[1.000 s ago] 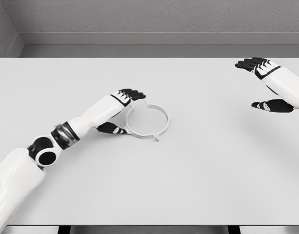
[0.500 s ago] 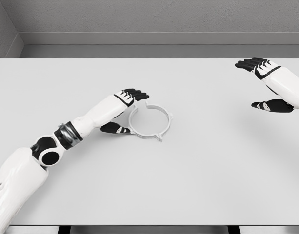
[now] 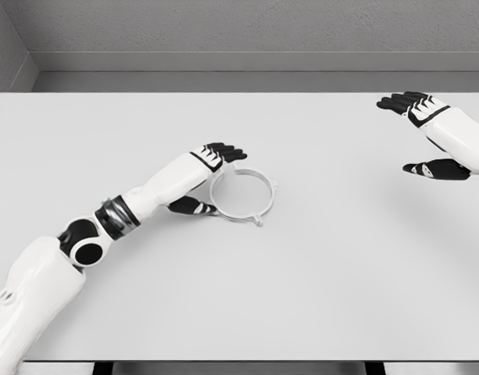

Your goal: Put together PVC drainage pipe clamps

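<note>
1 white clamp ring [image 3: 241,195], 1 white table [image 3: 302,281], 2 hands

Clamp ring [image 3: 241,196] mid-table [image 3: 302,297] — left hand [image 3: 210,168] beside.

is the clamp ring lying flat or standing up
Lying flat: the clamp ring shows its whole open loop on the table, beside the left hand.

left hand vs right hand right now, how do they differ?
The left hand sits mid-table against the white ring clamp, fingers over its rim and thumb beside it. The right hand is at the far right edge, away from the clamp, holding nothing. Both have black fingers, spread.
</note>
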